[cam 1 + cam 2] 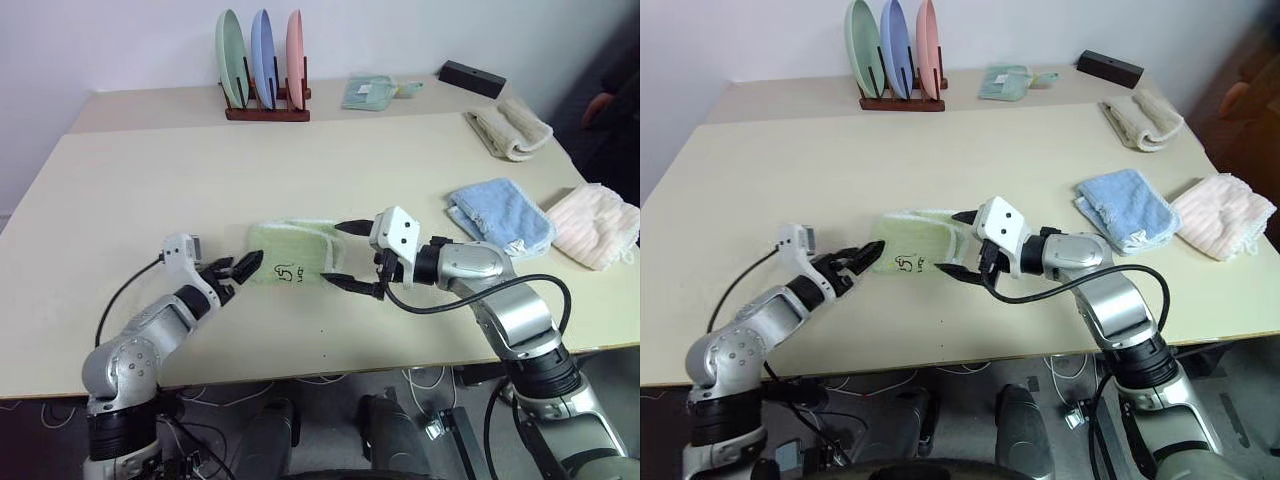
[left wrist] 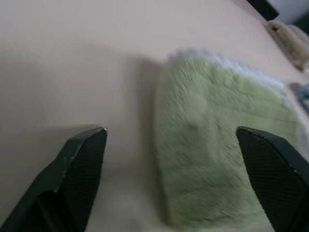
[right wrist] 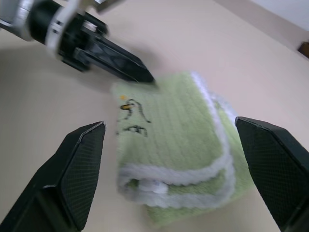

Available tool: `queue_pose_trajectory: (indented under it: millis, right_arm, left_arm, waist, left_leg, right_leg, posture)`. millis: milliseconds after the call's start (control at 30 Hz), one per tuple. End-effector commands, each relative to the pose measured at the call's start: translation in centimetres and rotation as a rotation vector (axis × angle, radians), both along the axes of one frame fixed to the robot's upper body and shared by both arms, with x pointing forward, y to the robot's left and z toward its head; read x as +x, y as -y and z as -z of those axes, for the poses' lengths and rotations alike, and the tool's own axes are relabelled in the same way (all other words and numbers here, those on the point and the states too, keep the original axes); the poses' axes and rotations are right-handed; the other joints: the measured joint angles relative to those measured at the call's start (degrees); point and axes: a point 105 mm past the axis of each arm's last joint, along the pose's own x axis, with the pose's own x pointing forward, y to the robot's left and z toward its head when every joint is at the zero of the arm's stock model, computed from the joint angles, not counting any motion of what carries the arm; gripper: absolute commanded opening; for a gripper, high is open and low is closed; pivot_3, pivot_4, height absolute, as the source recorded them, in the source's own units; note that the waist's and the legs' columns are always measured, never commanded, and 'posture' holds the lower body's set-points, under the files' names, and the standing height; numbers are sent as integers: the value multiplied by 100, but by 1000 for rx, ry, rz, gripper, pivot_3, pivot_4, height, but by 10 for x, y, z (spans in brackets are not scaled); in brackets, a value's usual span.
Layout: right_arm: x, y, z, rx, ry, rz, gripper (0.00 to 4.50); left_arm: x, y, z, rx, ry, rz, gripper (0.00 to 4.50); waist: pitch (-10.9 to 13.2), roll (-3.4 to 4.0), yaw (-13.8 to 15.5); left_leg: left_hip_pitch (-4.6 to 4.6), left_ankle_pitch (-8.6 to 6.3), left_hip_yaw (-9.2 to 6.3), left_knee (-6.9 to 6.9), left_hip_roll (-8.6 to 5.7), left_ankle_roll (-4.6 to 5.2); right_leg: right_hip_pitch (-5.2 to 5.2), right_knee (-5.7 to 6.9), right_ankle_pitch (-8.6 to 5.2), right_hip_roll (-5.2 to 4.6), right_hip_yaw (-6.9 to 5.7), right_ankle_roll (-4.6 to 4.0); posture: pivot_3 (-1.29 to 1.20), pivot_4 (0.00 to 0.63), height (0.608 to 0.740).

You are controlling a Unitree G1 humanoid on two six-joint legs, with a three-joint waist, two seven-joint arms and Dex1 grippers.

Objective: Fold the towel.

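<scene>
The towel (image 1: 290, 255), light green with a whitish trim and a small dark printed mark, lies folded into a compact rectangle on the beige table (image 1: 150, 200). My left gripper (image 1: 240, 268) is open at the towel's left edge, one fingertip over the cloth and the other just short of it. My right gripper (image 1: 342, 254) is open at the towel's right end, one finger above and one below the layered trimmed edge, holding nothing. In the right wrist view the towel (image 3: 178, 130) lies between my fingers (image 3: 82, 164), with its white loop at the folded edge and the left gripper (image 3: 120, 63) beyond it.
A blue cloth (image 1: 500, 215) and a pink fluffy cloth (image 1: 595, 225) lie to the right. A beige cloth (image 1: 508, 130), a small green dustpan-like item, a black box (image 1: 472, 78) and a rack of three plates (image 1: 265, 70) sit at the back.
</scene>
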Motion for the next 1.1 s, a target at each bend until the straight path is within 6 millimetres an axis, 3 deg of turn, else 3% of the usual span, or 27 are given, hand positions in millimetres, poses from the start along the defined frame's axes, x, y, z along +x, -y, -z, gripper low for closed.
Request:
queue_pose_trajectory:
  millis: [33,67,167,400,433,500,600,667,700,733,767,833,900,967,1100]
  right_arm:
    - [-3,-4,-6,-5,66,-10,4500]
    - [-3,-4,-6,-6,69,-8,4500]
    - [-4,-5,-6,-5,75,-6,4500]
    - [-4,-6,-9,7,89,6,4500]
    - [-4,-6,-10,11,92,8,4500]
    - [-3,-6,-13,18,99,16,4500]
    - [0,-6,-15,25,107,28,4500]
    - [1,-3,-17,22,117,36,4500]
    - [2,-2,-18,20,120,39,4500]
    - [3,-1,-18,18,122,41,4500]
    - [3,-1,-18,18,122,41,4500]
    - [3,0,-18,17,121,40,4500]
    - [2,-1,-16,14,117,33,4500]
    - [3,-2,-14,13,114,25,4500]
    - [5,-3,-14,10,116,15,4500]
  left_arm:
    - [0,26,4,-80,-60,56,4437]
    - [1,30,3,-105,-63,59,4437]
    - [5,38,0,-147,-63,53,3651]
    - [7,54,-2,-147,-64,87,284]
    - [7,54,-4,-146,-55,81,65]
    - [13,48,-13,-153,-9,39,65]
    - [25,25,-35,-179,99,-91,65]
    - [39,-44,-55,-171,186,-401,65]
    - [38,-86,-65,-168,229,-585,65]
    - [35,-113,-72,-171,257,-704,65]
    - [27,-136,-76,-163,276,-793,65]
    - [18,-156,-78,-144,296,-877,65]
    - [-7,-199,-64,-142,263,-1060,65]
    - [-28,-220,-41,-135,179,-1166,65]
    - [-42,-215,-10,-180,69,-1175,65]
  waist:
    - [0,0,11]
    - [-1,0,17]
    - [0,-1,46]
    - [0,-1,95]
    - [0,-1,98]
    - [0,-2,99]
    - [2,-4,105]
    - [2,-5,99]
    - [3,-6,82]
    - [3,-7,66]
    - [3,-7,36]
    - [3,-7,-29]
    - [2,-9,-17]
    - [1,-11,-9]
    - [6,-38,56]
  left_leg:
    - [0,0,0,0,0,0]
    - [0,0,0,0,-1,0]
    - [0,0,0,0,-2,-1]
    - [-1,0,5,1,-4,-1]
    - [-1,0,5,0,-3,-1]
    - [-1,0,5,0,-3,-1]
    - [-2,0,5,1,-2,-1]
    - [-2,0,5,0,-2,-1]
    - [-2,0,4,0,0,-2]
    - [-2,0,4,-3,3,-2]
    - [-2,1,3,-3,5,-2]
    - [-2,0,3,-12,9,-7]
    - [-1,-6,4,-13,4,-14]
    - [-2,-12,4,-8,1,-15]
    - [-4,-15,3,-1,0,-9]
  right_leg:
    - [0,1,0,0,0,0]
    - [0,0,0,-1,0,0]
    - [1,-1,0,-4,1,0]
    - [0,-5,0,-3,1,-1]
    - [0,-5,0,-3,1,-1]
    - [0,-6,0,-3,1,-1]
    - [0,-7,0,-3,1,-2]
    - [-1,-7,0,-3,1,-2]
    - [-3,-7,0,-1,1,-2]
    - [-7,-7,1,3,2,-4]
    - [-11,-6,1,6,2,-3]
    - [-17,-8,2,10,5,-3]
    - [-17,-9,2,3,7,-2]
    - [-13,-12,2,-1,7,-1]
    - [-6,-13,2,-2,0,-1]
  posture:
    - [0,150,737]
    - [0,150,737]
    - [0,150,737]
    - [0,150,737]
    - [0,150,737]
    - [0,150,737]
    - [0,150,737]
    - [0,150,737]
    - [0,150,737]
    - [0,150,737]
    - [0,150,737]
    - [0,150,737]
    - [0,150,737]
    - [0,150,737]
    - [0,150,737]
